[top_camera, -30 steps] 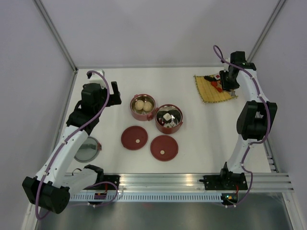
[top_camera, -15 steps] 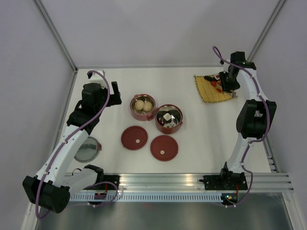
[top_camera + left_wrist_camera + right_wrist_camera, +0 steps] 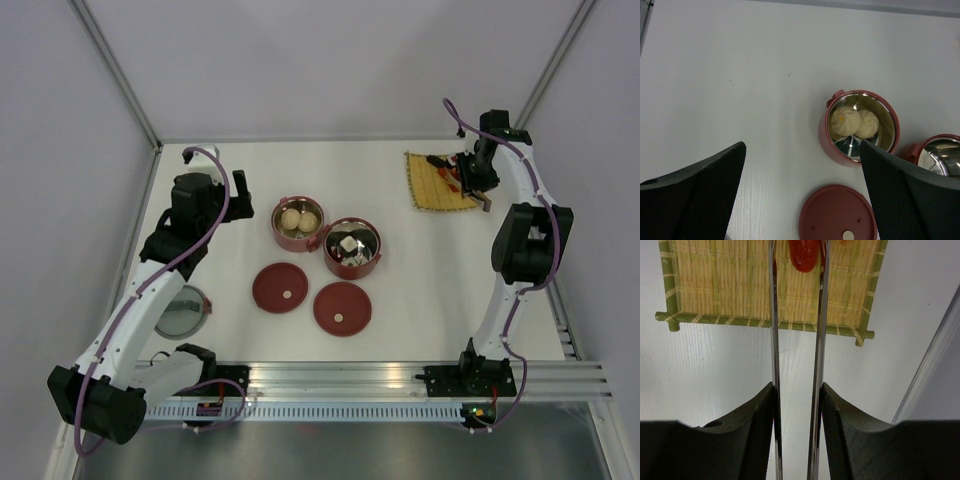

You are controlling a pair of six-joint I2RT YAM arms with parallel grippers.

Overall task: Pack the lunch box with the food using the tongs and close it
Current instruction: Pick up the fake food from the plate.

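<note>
Two dark-red lunch box bowls stand mid-table: one (image 3: 298,222) (image 3: 860,125) holds two pale balls (image 3: 854,123), the other (image 3: 351,246) holds mixed food bits. Both red lids (image 3: 280,288) (image 3: 342,307) lie flat in front of them. My right gripper (image 3: 472,170) (image 3: 796,390) is shut on the silver tongs (image 3: 772,340), which reach out over the yellow mat (image 3: 440,185) (image 3: 740,285). A red food piece (image 3: 802,257) lies on the mat between the tongs' two arms. My left gripper (image 3: 235,190) (image 3: 802,145) hangs open and holds nothing, left of the bowls.
A shiny round steel dish (image 3: 180,312) sits under the left arm near the left edge. A metal rail (image 3: 935,355) runs along the table's right edge beside the mat. Dark and red bits (image 3: 445,165) lie at the mat's far side.
The right wrist has lowered slightly over the mat with the tongs. The left arm, bowls and lids have not moved.
</note>
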